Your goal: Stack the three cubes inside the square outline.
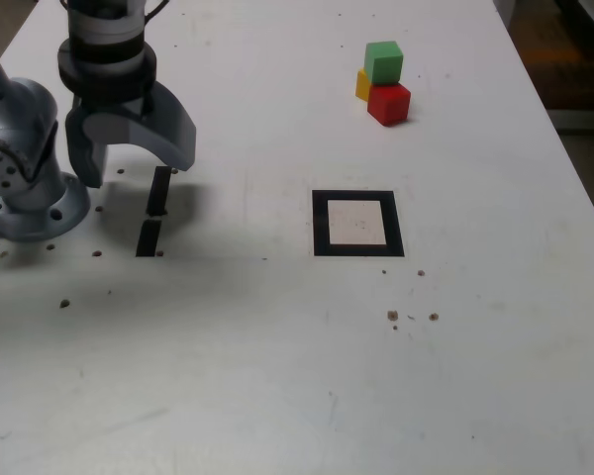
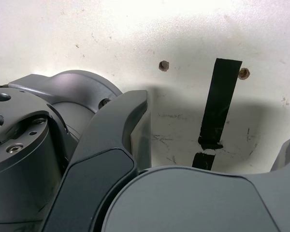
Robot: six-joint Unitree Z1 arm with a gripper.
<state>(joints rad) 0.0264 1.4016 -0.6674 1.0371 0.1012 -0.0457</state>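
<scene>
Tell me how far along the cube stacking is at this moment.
Nothing looks done at the target: the square black tape outline holds no cube. Nothing is in hand; the grey gripper stands open with no cube between its jaws. All three remain to be placed: the small green cube sits on the red cube, beside the yellow cube.

White table [image 1: 247,346], pale top scuffed and scratched, with small brown-rimmed holes [image 1: 434,317] dotted about its surface. Two short black tape strips [image 1: 158,193], laid nearly end to end in one line, a ragged pale break between them, one small hole just beside the longer strip. Beyond the table's edge at the exterior view's upper right, one brown surface [image 1: 564,59] with a pale rail [image 1: 580,120] below it, further details too blurred to tell.
</scene>
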